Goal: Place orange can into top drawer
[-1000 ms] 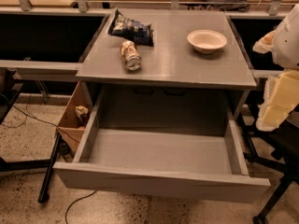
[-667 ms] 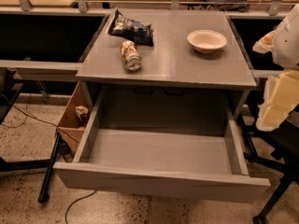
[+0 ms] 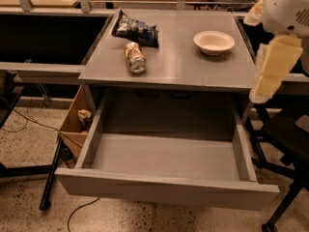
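Note:
The orange can [image 3: 135,57] lies on its side on the grey table top [image 3: 193,66], left of centre, just in front of a dark blue snack bag [image 3: 136,29]. The top drawer [image 3: 164,187] is pulled wide open below the table top and holds nothing. My gripper [image 3: 271,70], a cream-coloured part hanging from the white arm [image 3: 287,6], is at the right edge of the table, above the drawer's right wall and far from the can. It holds nothing that I can see.
A white bowl [image 3: 214,42] stands at the back right of the table top. A brown cardboard box [image 3: 77,120] sits on the floor left of the drawer. A black chair [image 3: 287,144] is at the right. Cables lie on the speckled floor.
My arm and gripper have moved up and a little to the left at the table's right edge. The can, bag, bowl and drawer have not moved.

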You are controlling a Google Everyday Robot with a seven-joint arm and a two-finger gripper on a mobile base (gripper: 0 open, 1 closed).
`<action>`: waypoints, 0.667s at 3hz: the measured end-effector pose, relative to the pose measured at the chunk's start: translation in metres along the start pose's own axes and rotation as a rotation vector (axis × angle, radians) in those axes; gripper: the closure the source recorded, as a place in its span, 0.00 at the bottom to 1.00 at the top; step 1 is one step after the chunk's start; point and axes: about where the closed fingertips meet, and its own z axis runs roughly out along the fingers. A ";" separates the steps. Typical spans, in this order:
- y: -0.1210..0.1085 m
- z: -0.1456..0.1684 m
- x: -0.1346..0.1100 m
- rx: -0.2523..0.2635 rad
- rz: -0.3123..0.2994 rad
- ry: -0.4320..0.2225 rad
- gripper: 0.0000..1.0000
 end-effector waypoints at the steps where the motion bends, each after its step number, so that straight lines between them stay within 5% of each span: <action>1: -0.030 -0.016 -0.032 0.040 -0.035 -0.034 0.00; 2: -0.051 -0.018 -0.062 0.066 0.013 -0.137 0.00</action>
